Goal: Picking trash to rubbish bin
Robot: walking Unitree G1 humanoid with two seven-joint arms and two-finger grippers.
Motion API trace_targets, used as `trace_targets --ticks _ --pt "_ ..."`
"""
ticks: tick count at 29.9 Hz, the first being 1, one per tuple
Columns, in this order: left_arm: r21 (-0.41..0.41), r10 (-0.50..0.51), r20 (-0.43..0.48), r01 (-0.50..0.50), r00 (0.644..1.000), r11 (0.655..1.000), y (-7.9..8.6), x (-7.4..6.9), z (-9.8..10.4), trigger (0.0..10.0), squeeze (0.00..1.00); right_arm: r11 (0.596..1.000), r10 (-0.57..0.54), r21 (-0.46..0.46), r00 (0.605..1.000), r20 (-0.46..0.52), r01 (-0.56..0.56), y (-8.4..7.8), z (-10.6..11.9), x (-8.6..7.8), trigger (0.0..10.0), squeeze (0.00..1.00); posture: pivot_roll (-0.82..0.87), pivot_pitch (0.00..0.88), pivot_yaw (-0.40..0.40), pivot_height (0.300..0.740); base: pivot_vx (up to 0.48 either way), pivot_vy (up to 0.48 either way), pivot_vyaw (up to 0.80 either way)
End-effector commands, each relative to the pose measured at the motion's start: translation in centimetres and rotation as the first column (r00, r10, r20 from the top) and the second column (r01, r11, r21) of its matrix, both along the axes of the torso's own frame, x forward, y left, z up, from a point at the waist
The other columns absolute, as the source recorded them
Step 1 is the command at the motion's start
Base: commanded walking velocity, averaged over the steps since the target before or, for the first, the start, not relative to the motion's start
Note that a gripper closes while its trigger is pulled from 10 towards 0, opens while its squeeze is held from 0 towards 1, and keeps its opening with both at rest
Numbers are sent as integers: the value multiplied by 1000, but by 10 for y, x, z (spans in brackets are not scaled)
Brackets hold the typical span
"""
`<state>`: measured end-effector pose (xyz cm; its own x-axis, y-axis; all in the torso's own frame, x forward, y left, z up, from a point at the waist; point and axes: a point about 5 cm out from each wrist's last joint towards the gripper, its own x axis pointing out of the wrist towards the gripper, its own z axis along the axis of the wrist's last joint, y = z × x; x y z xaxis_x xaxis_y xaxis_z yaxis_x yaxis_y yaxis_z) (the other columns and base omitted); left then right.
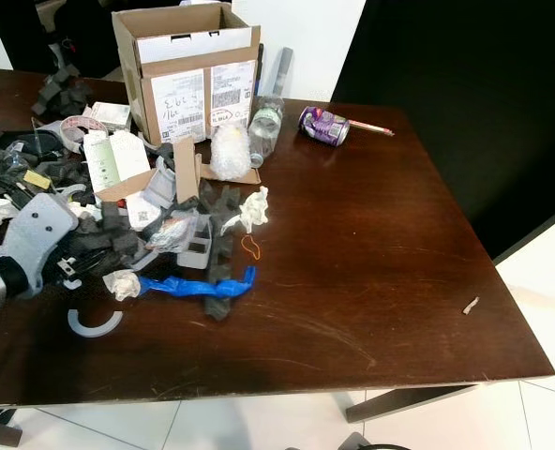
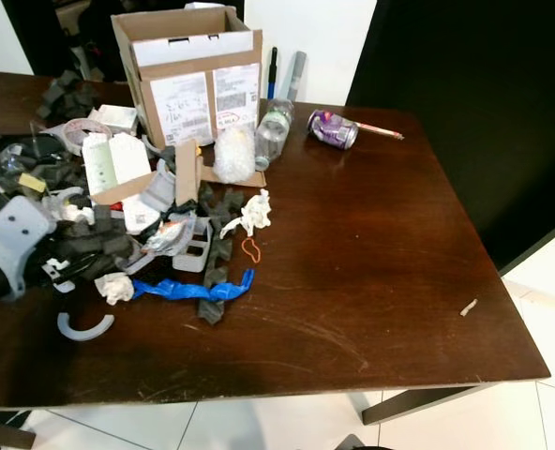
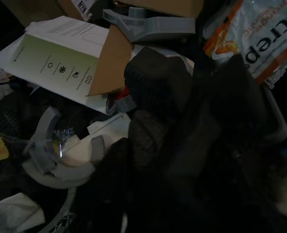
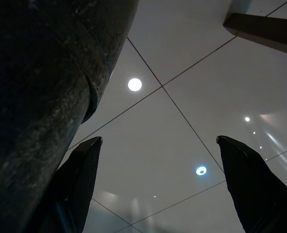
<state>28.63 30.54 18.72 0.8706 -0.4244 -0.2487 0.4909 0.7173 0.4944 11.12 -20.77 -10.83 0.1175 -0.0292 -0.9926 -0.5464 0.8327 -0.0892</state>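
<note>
Trash pile [image 1: 118, 234] sits on the bench [image 1: 371, 272], left half: black foam bits, crumpled paper [image 1: 252, 208], blue wrapper [image 1: 202, 286], open cardboard box [image 1: 188, 70] at the back. Your left hand [image 1: 29, 239] is down in that pile; its wrist view is dark, just foam and a green-white carton [image 3: 56, 60] right ahead, so I can't tell how its fingers stand. Purple can [image 1: 322, 126] lies well to that hand's right. Right hand [image 4: 158, 189] hangs over floor tiles [image 4: 182, 97], fingers apart, nothing between.
</note>
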Motion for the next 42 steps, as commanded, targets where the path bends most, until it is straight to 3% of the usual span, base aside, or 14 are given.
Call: trace_targets --ticks 1,10,12,13,14,15,18,25,29,33,36,39,41,42 --pt "-20 -38 -29 37 999 999 -10 1 -11 0 0 1000 -4 9 1000 -12 4 0 -1 -4 10000 0 197 172 -118 740 0 0 0" --pt "-28 -47 -8 46 999 999 -14 5 -9 0 0 1000 -8 9 1000 -6 8 1 -1 -2 10000 0 197 166 -113 740 0 0 0" --pt "-87 -54 41 58 998 995 -17 6 2 627 0 1000 -8 10 1000 -2 8 2 -1 -1 10000 0 199 164 -113 740 0 0 0" --pt "-130 -68 87 79 994 988 -20 5 16 4941 0 1000 -8 11 1000 3 8 2 0 0 10000 0 202 160 -113 740 0 0 0" --pt "-130 -68 87 79 994 988 -20 5 16 4941 0 1000 -8 11 1000 3 8 2 0 0 10000 0 202 160 -113 740 0 0 0" --pt "-140 -70 110 85 991 987 -21 5 23 10000 0 1000 -8 11 1000 5 8 2 0 1 10000 0 202 160 -113 740 0 0 0" --pt "-143 -70 123 87 990 986 -21 5 26 10000 0 1000 -7 11 1000 6 7 2 0 1 10000 0 205 156 -114 740 0 0 0" --pt "-76 -70 248 92 966 993 -22 -4 68 10000 0 1000 -3 12 1000 14 3 3 0 3 10000 0 215 146 -119 740 0 0 0" --pt "-99 -108 324 147 940 984 -29 -10 89 10000 0 1000 0 13 1000 16 -1 4 0 4 10000 0 218 143 -121 740 0 0 0" --pt "-280 -176 444 322 879 905 -50 -22 113 10000 0 1000 4 13 1000 21 -4 5 1 5 10000 0 230 136 -120 740 0 0 0" --pt "-332 -180 463 359 868 872 -56 -23 114 10000 0 1000 5 14 1000 22 -5 5 1 6 10000 0 228 135 -119 740 0 0 0" --pt "-505 -208 484 465 850 727 -78 -29 108 10000 0 1000 6 17 1000 25 -7 7 0 6 10000 0 233 132 -118 740 0 0 0" --pt "-543 -228 466 479 855 689 -87 -30 100 10000 0 1000 7 18 1000 25 -8 7 0 6 10000 0 233 133 -117 740 0 0 0" --pt "-543 -228 466 479 855 689 -87 -30 100 10000 0 1000 7 18 1000 25 -8 7 0 6 10000 0 233 133 -117 740 0 0 0"
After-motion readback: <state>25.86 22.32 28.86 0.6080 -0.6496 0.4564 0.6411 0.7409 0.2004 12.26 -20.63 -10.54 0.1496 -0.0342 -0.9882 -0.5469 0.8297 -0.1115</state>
